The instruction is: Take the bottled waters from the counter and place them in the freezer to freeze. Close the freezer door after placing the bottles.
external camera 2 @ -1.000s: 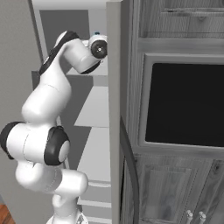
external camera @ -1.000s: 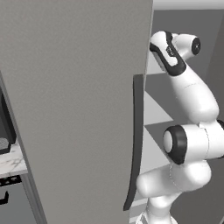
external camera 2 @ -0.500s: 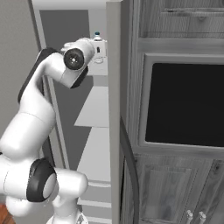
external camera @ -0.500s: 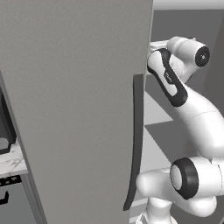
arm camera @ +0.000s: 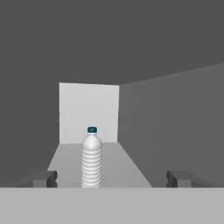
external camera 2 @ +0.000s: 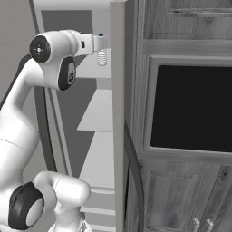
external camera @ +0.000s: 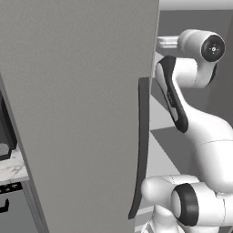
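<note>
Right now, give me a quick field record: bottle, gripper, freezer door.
bottle: one water bottle stands upright on a freezer shelf, cap on
gripper: gripper open, fingertips wide apart either side of the bottle, not touching it
freezer door: freezer door open, its dark bar handle facing the base
arm: reaching into the freezer at upper-shelf height
second bottle: cannot tell

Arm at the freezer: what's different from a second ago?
The arm's upper joints swung back toward the base; the hand stayed reaching into the freezer, level with its upper shelf. The bottle now stands clear in front of the hand, upright on that shelf, and the gripper is open around it without touching. Unchanged: the freezer door is open, and the base views haven't shifted.
</note>
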